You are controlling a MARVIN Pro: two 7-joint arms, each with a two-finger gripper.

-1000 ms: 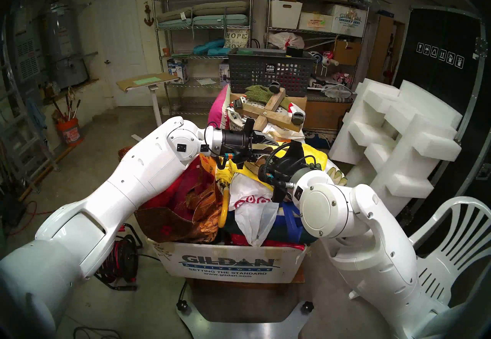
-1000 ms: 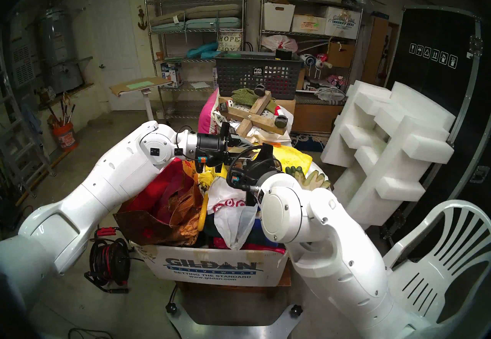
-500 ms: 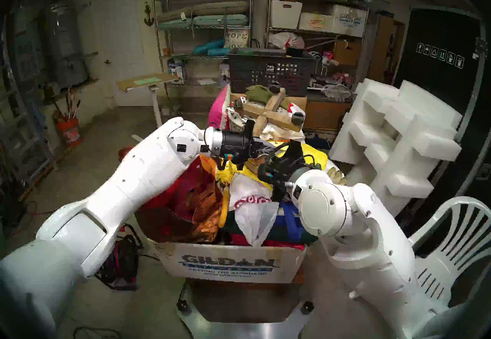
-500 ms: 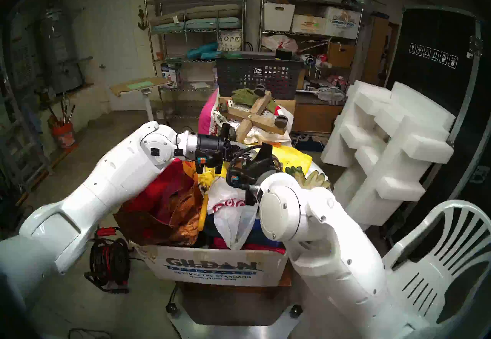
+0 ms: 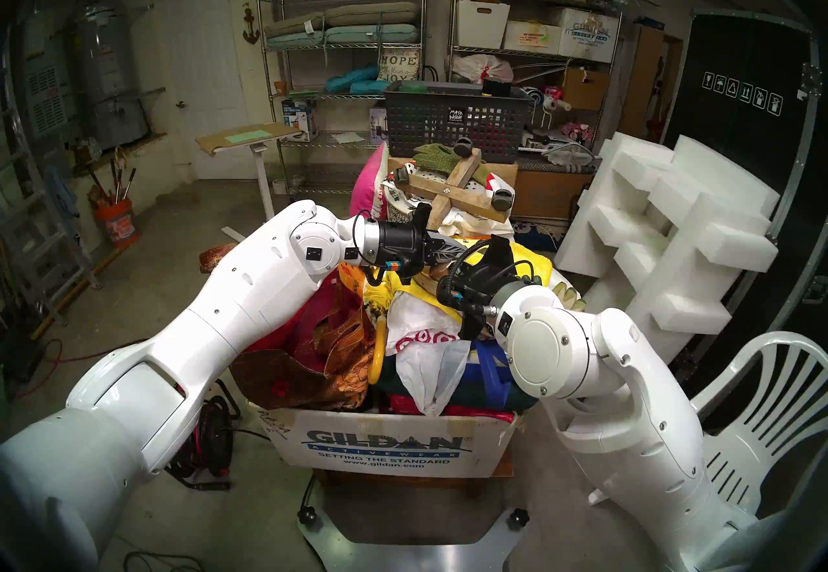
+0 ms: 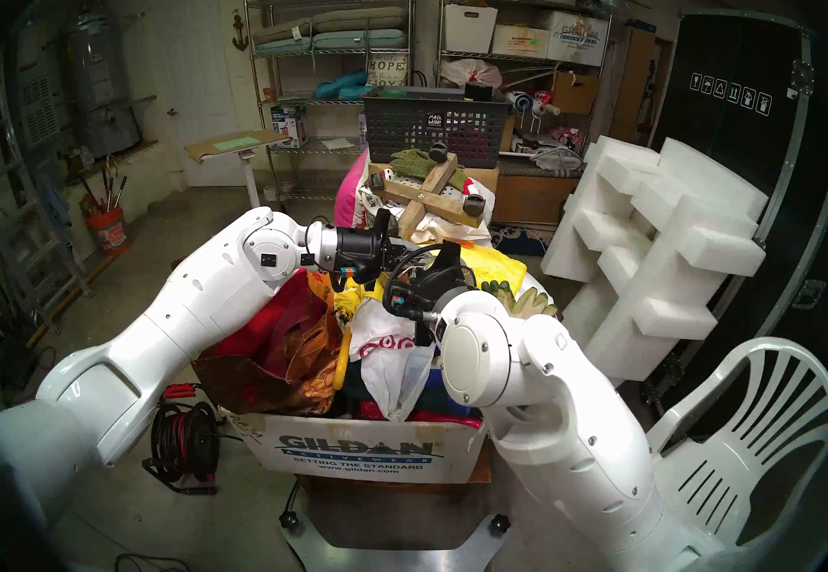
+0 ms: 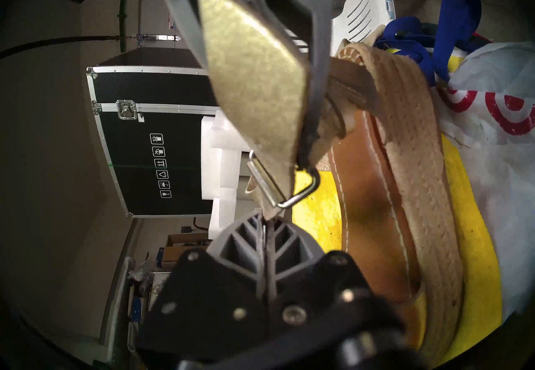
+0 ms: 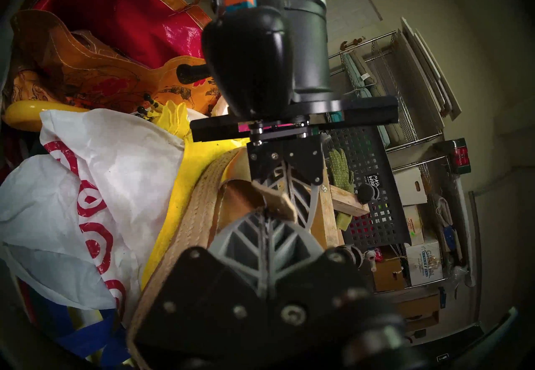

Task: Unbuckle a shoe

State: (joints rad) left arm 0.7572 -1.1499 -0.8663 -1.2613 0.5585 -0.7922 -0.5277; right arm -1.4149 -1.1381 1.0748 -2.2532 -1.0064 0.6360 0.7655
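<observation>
The shoe, an espadrille sandal with a braided jute sole (image 7: 411,158) and tan-brown footbed (image 7: 373,192), lies on a yellow cloth (image 7: 315,215) on top of the piled box. In the left wrist view my left gripper (image 7: 266,220) is shut on the thin strap end just below the small metal buckle (image 7: 285,187). A gold strap flap (image 7: 252,76) runs up from the buckle to my right gripper's fingers (image 7: 315,27). In the right wrist view my right gripper (image 8: 267,214) is shut on that strap (image 8: 278,201), facing the left gripper. Both meet above the shoe (image 5: 430,279).
The Gildan box (image 5: 385,450) is heaped with bags, including a white one with red rings (image 5: 421,333). Gardening gloves (image 5: 567,293) lie to the right. A wooden caster cross (image 5: 457,195) and grey mesh basket (image 5: 452,123) stand behind. Foam blocks (image 5: 663,244) and a chair (image 5: 761,414) are on the right.
My left arm has shifted a little to the right, bringing its gripper closer to the right gripper. The right arm has barely moved. Both stay shut on the strap.
</observation>
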